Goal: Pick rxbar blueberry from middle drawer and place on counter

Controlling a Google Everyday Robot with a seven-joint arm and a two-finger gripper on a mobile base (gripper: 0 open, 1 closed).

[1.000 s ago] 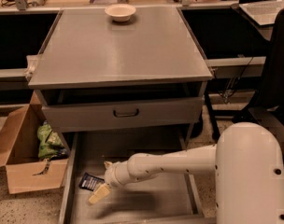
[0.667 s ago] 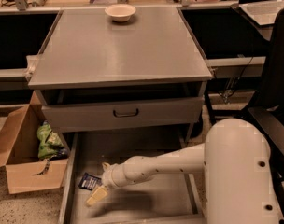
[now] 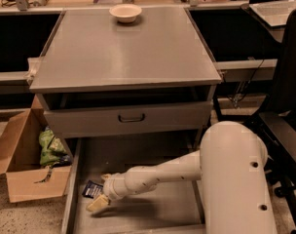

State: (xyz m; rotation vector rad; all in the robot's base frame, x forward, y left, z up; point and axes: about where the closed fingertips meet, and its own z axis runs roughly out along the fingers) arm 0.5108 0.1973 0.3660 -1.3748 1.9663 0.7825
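The arm's big white housing [image 3: 235, 179] fills the lower right and has slid a little to the left since a moment ago. From it the forearm reaches left and down into the open drawer [image 3: 153, 213]. The gripper [image 3: 98, 204] hangs low over the drawer floor near the front left corner, barely moved since the last frame. It is still wide open, though whether it is closing cannot be told, and it holds nothing that can be seen. The dark snack bar [image 3: 92, 189] lies flat on the drawer floor just beyond the gripper, by the left wall, in the same spot as before. Left of the drawer, a cardboard box [image 3: 21, 179] holds a green bag [image 3: 50, 147]. Above is a shut drawer front [image 3: 131, 118] with a black handle. The grey counter [image 3: 123, 52] carries a pale bowl [image 3: 125, 12] at its far edge.
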